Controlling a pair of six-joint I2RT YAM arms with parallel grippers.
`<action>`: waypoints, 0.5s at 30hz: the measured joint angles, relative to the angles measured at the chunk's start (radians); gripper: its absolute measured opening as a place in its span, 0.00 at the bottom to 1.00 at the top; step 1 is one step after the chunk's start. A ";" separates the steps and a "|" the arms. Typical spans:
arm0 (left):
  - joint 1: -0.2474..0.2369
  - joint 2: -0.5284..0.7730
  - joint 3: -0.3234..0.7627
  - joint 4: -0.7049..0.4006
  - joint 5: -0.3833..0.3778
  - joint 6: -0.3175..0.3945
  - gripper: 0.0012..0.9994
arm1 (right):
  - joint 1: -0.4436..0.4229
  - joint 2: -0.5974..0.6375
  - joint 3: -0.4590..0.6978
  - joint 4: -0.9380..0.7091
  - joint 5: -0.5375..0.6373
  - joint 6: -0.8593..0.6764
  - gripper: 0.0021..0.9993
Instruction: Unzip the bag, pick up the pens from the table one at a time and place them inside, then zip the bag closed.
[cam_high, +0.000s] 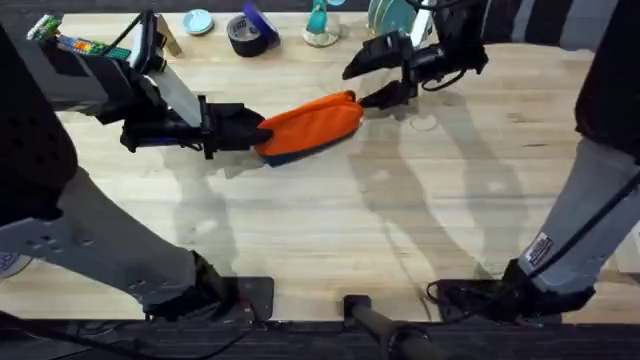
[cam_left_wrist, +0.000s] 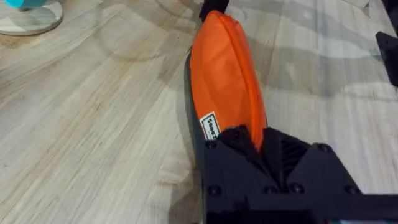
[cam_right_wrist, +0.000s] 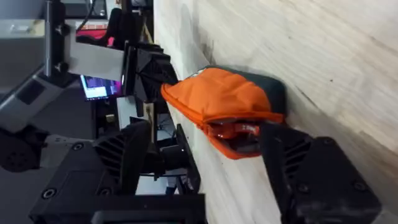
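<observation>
- the bag (cam_high: 310, 125) lies toward the far side of the table (cam_high: 330, 230); our left gripper (cam_high: 258, 133) is clamped on its near end.
- our right gripper (cam_high: 378, 97) sits at the other end, fingers spread around the tip, perhaps at the zipper pull.
- no loose pens are visible, so we judge them packed already; the zipper is open at the right gripper's end.
- a tape roll (cam_high: 247, 35) and a small dish (cam_high: 197, 21) stand well behind, nothing blocks us.

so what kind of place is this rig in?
Likely a robotics lab workbench. Two arms work a plank table holding an orange bag; tape roll and other clutter line the far edge, and a lit monitor sits behind in the right wrist view.
</observation>
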 joint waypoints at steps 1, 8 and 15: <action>0.000 0.000 0.000 0.000 0.000 0.000 0.04 | 0.000 0.000 0.000 0.000 -0.005 0.001 1.00; 0.000 0.000 0.000 0.000 0.000 0.000 0.04 | 0.000 0.000 0.000 0.004 -0.063 0.004 1.00; 0.000 0.000 0.000 0.000 0.000 0.000 0.04 | 0.000 0.000 0.000 0.006 -0.157 0.004 1.00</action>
